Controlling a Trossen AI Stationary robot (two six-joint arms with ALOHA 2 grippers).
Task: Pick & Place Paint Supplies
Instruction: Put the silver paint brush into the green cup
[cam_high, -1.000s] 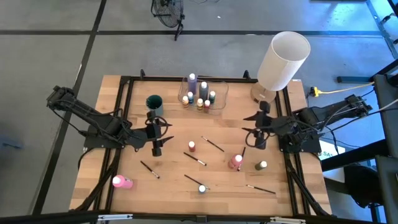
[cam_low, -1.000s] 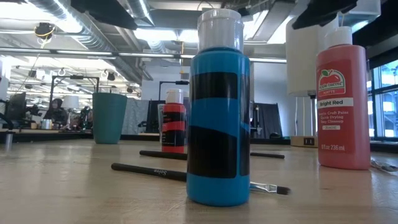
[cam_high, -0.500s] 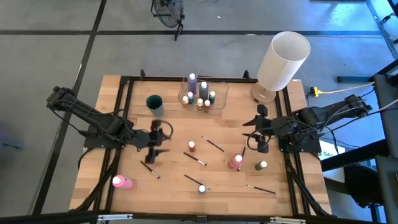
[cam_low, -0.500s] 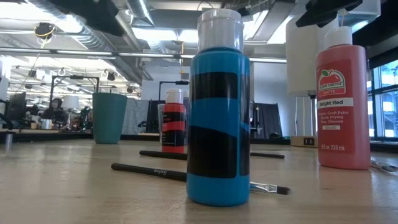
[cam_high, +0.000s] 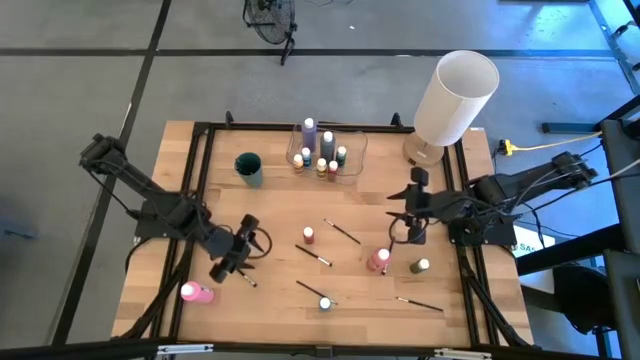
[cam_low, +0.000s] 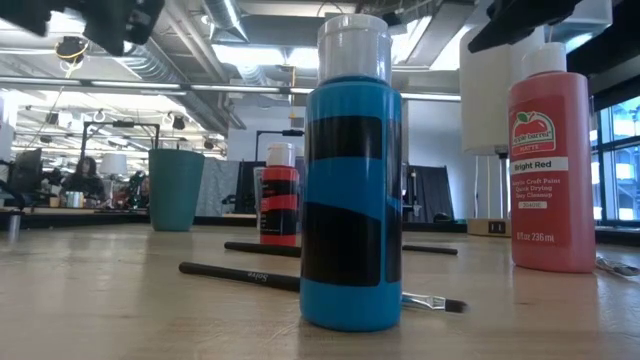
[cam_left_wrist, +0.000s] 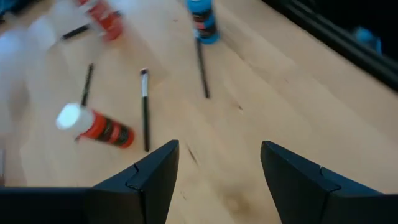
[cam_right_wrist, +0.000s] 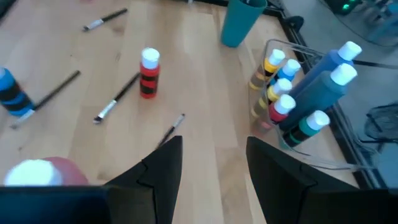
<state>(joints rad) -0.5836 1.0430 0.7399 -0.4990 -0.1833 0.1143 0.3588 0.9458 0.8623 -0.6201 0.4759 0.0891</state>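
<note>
Counter (cam_high: 280, 275): pale wood with visible grain, framed in black.
Blue bottle (cam_low: 351, 200): bright blue, two black bands, white cap.
Small red bottle (cam_low: 280, 205): red with black bands, white cap.
Large bottle (cam_low: 551, 170): salmon-red, white cap, white label with a red emblem.
Cup (cam_low: 176, 188): teal.
Paintbrushes (cam_low: 250, 277): black handles, one with pale lettering.
Fallen bottle (cam_high: 196, 292): pink, pale cap.
Cylinder (cam_high: 455, 97): white.
Container (cam_right_wrist: 292, 99): clear, holding bottles in blue, teal, yellow and red, all white-capped.
Both hands: black.
</note>
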